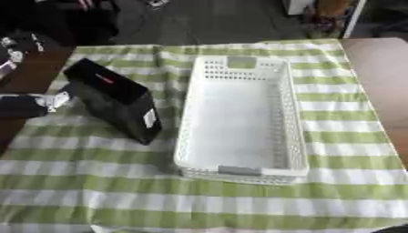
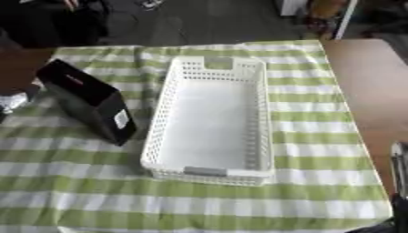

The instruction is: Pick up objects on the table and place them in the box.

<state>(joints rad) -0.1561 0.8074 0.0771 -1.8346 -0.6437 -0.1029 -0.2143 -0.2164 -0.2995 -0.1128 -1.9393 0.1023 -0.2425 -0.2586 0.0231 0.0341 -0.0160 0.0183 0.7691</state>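
A long black box (image 1: 111, 101) with a red mark on top and a white label on its side rests on the striped cloth, just left of the white perforated basket (image 1: 293, 113). The basket holds nothing. My left hand (image 1: 49, 101) comes in from the left edge and is open near the black box's left end, not touching it. Only a sliver of my right hand (image 2: 398, 166) shows at the lower right edge of the right eye view, a straight finger pointing up, far from the box and the basket.
A green-and-white striped cloth (image 1: 199, 200) covers the table. Bare brown tabletop (image 1: 382, 82) shows on the right, beyond the cloth's edge. A person in dark clothes is at the far left corner. Floor and furniture lie beyond the far edge.
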